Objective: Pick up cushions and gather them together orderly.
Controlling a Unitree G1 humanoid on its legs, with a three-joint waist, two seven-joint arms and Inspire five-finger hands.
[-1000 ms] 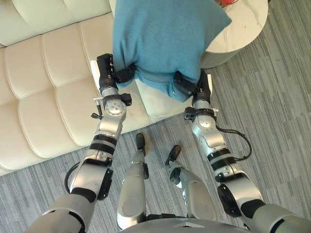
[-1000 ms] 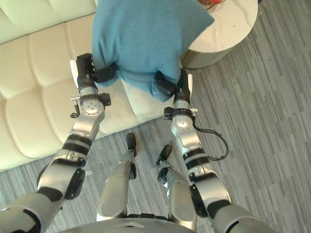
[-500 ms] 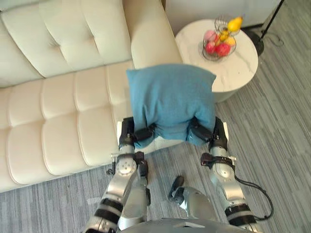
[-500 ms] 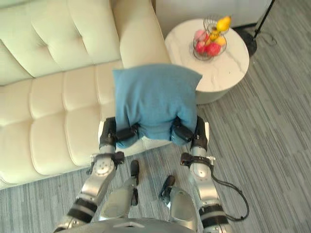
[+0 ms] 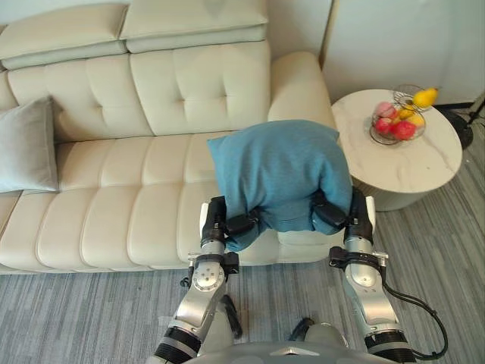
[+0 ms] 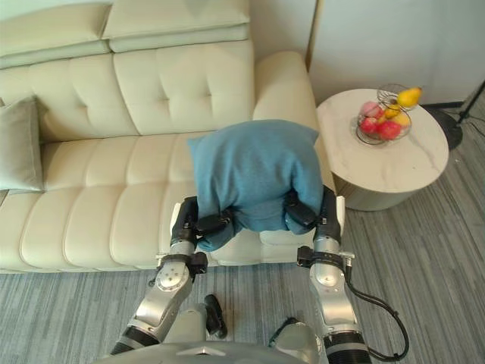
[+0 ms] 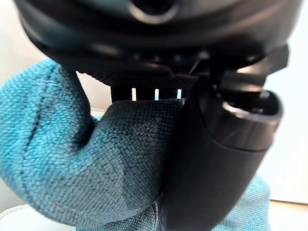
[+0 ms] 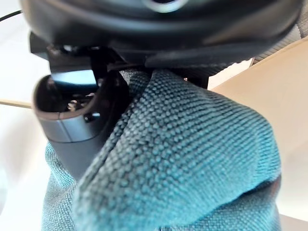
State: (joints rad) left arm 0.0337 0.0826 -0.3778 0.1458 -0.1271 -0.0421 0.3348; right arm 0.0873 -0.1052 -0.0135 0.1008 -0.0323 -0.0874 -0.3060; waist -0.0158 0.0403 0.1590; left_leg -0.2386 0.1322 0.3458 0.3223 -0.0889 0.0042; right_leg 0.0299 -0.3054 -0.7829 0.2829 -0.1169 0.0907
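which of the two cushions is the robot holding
The teal cushion, gripped at its lower edge by the left hand and right hand over the right end of the sofa. The grey cushion leans against the backrest at the far left.

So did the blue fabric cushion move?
Cannot tell: the camera shifted. The left hand and right hand still hold the blue fabric cushion over the right end of the cream sofa.
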